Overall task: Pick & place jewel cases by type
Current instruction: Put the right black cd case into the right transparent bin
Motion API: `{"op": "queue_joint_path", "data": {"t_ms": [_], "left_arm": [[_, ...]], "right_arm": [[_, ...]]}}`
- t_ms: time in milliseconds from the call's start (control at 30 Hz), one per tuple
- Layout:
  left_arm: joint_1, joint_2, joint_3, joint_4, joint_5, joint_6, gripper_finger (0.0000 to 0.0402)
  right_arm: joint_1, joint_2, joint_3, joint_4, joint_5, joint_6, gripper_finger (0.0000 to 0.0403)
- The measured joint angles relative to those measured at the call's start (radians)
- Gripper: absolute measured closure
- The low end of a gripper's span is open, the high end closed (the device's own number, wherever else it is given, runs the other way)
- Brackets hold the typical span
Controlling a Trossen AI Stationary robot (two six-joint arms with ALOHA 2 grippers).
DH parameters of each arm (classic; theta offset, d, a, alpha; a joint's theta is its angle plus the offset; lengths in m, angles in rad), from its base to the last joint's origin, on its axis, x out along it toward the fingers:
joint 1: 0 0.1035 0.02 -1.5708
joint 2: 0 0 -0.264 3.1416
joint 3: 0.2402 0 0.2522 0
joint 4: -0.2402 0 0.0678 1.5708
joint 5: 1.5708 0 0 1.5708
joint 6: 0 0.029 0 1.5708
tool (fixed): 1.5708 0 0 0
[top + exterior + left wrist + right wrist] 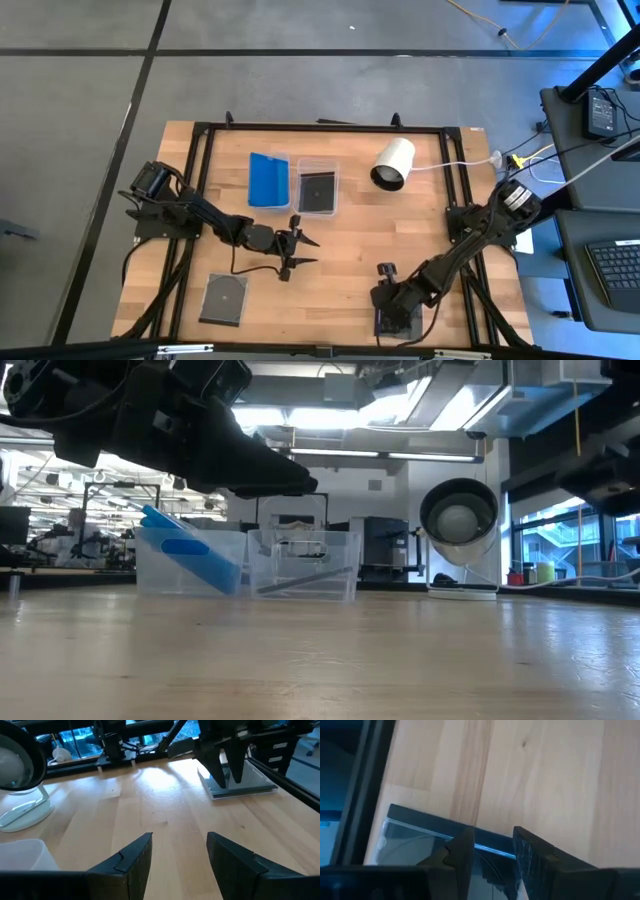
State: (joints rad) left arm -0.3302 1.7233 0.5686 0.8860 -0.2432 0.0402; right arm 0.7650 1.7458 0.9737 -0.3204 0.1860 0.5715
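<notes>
Dark case point(396, 322) flat at near edge of table point(420, 230), right side, under right gripper point(392, 310); in right wrist view fingers point(462, 855) straddle the case edge point(420, 827), parted about halfway, contact with case not clear, so grip: can't tell. Second dark case point(225, 298) flat at near-left, nothing on it, disc visible through lid. Left gripper point(303, 251) mid-table, hovering above bare wood, jaws apart, nothing between them per left wrist view point(177, 855). Farther back, two clear tubs side by side: left tub point(268, 180) holds blue cases point(266, 179), leaning tilted in low view point(185, 550); right tub point(318, 186) holds a dark case point(318, 191), also tilted in low view. White lamp standing on its base just right of tubs, dark end facing near side, cable running off toward right edge. Low view: left arm dark overhead, upper left.
</notes>
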Motion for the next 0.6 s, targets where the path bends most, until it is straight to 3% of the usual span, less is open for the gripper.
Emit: {"op": "queue_joint_path", "data": {"t_ms": [367,600], "left_arm": [[0.000,0.000,0.000,0.000,0.000,0.000,0.0215],[0.000,0.000,0.000,0.000,0.000,0.000,0.0215]], "right_arm": [[0.000,0.047,0.000,0.017,0.002,-0.001,0.0263],[-0.004,0.049,0.001,-0.021,0.146,-0.043,0.0263]]}}
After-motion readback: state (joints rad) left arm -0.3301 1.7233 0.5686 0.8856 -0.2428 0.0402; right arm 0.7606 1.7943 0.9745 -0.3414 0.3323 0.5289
